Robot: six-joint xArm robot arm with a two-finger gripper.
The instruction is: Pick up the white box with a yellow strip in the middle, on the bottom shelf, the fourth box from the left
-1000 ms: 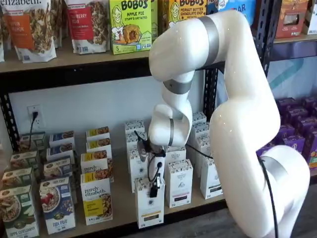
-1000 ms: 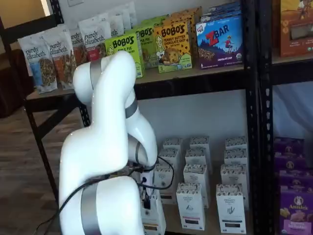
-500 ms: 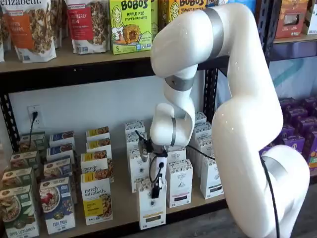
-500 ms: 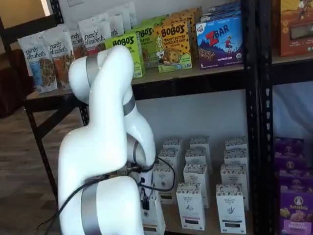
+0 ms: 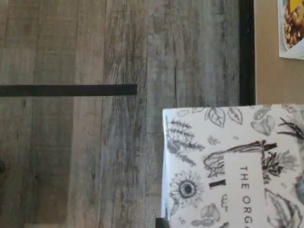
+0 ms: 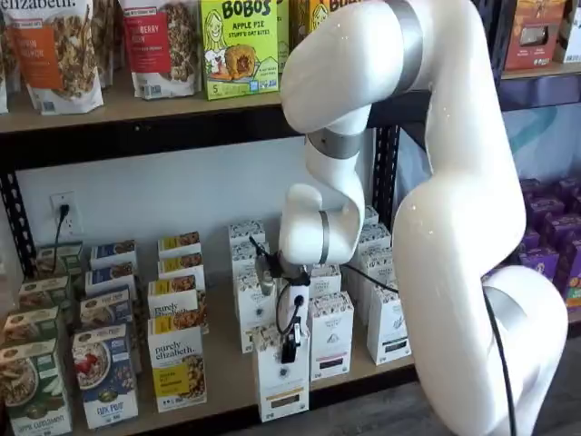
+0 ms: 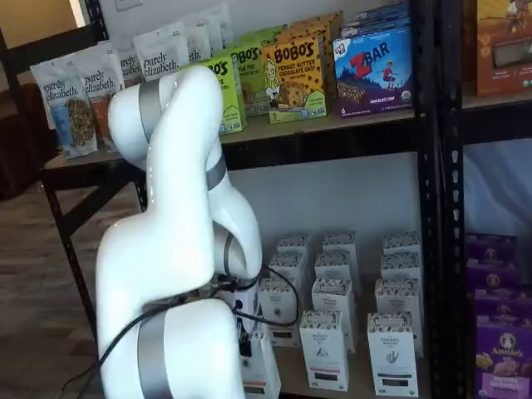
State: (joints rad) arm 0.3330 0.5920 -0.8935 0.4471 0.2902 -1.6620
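Note:
The white box [image 6: 283,389] has a speckled top and a thin yellow band with a dark label low on its face. It hangs from my gripper over the front edge of the bottom shelf [image 6: 227,386]. My gripper [image 6: 290,349] comes down on its top, black fingers closed on it. In a shelf view the box [image 7: 264,371] shows beside the arm, and the gripper [image 7: 243,344] is mostly hidden. In the wrist view the box's patterned side [image 5: 223,161] reaches out past the black rail [image 5: 246,52] over the floor.
Like white cartons [image 6: 329,338] stand just right of and behind the box. A purely elizabeth box [image 6: 178,365] and cereal boxes [image 6: 104,374] stand to the left. Purple boxes [image 6: 545,245] fill the neighbouring rack. My arm's big links [image 6: 463,227] hang before the shelves. Grey plank floor [image 5: 95,142] lies below.
The gripper and the white box have moved a little forward and to the right, towards the shelf's front edge. The upper arm has shifted only slightly.

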